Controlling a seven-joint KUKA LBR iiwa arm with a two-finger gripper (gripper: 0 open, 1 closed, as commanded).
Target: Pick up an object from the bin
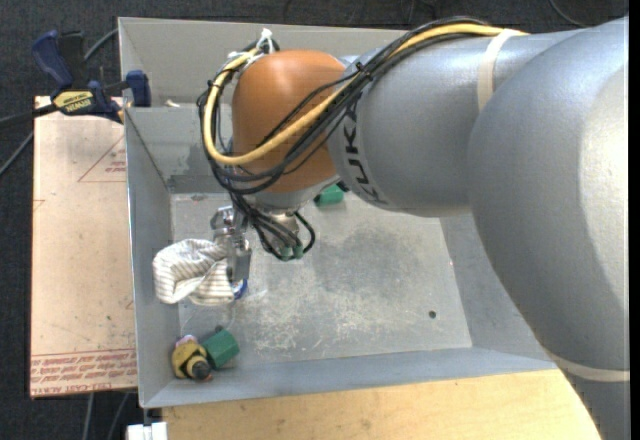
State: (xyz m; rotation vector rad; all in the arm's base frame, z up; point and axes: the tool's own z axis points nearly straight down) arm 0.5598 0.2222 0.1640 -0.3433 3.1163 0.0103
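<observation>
— Grey metal bin [400, 333], crumpled white cloth [188, 273] lying left of its middle.
— And the gripper [238, 273]?
— Down at the cloth's right edge, against it, below the orange cover [285, 118].
— Open or closed?
— Cannot tell from this angle.
— Anything else nearby?
— Small yellow-and-green piece [203, 353] in the near left corner, apart from the cloth; green bit [330, 195] peeking out under the arm, toward the back.
</observation>
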